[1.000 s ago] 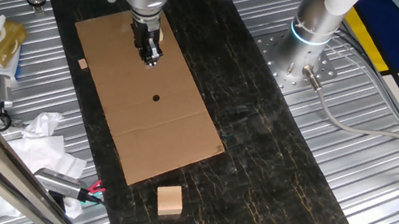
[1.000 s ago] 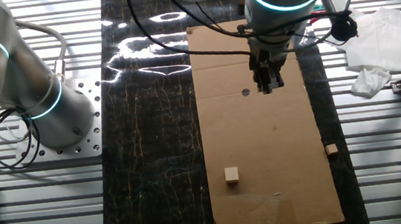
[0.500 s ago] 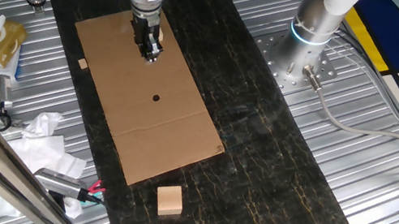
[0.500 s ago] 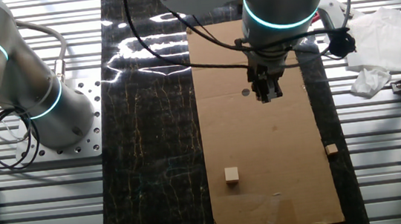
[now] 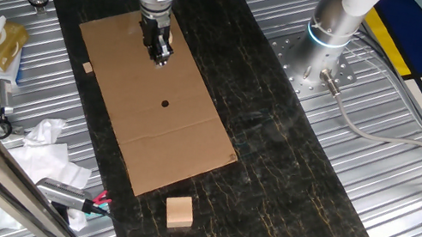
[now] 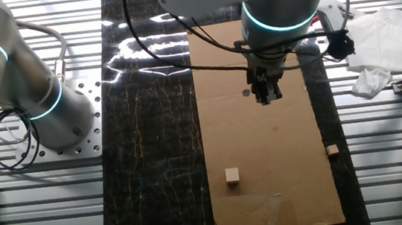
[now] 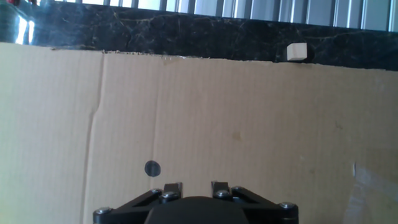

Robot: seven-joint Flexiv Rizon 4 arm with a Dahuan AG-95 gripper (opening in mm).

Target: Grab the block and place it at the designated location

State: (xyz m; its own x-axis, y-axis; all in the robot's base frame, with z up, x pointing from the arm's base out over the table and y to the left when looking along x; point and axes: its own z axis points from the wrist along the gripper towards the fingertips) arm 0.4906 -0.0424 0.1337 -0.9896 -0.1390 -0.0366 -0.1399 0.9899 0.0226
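Note:
The block [image 6: 231,175], a tiny pale beige cube, sits on the brown cardboard sheet [image 6: 280,156] near its end. It is hidden behind the arm in the one fixed view and out of the hand view. The designated location, a small black dot [image 5: 165,103], lies near the sheet's middle and also shows in the other fixed view [image 6: 245,91] and the hand view [image 7: 152,168]. My gripper [image 6: 264,98] hovers over the sheet just beside the dot, well short of the block. It is open and empty, and it also shows in the one fixed view [image 5: 161,59] and the hand view [image 7: 196,186].
A larger tan wooden block [image 5: 179,212] stands on the black table past the sheet's creased end. A small tan cube [image 5: 87,69] lies off the sheet's long edge and also shows in the hand view [image 7: 297,52]. A second robot base [image 5: 330,35] and crumpled paper [image 5: 45,146] flank the table.
The gripper has drifted a little along the sheet, away from the creased end and slightly toward the block's end. The jaws stay as they were. The block has not moved.

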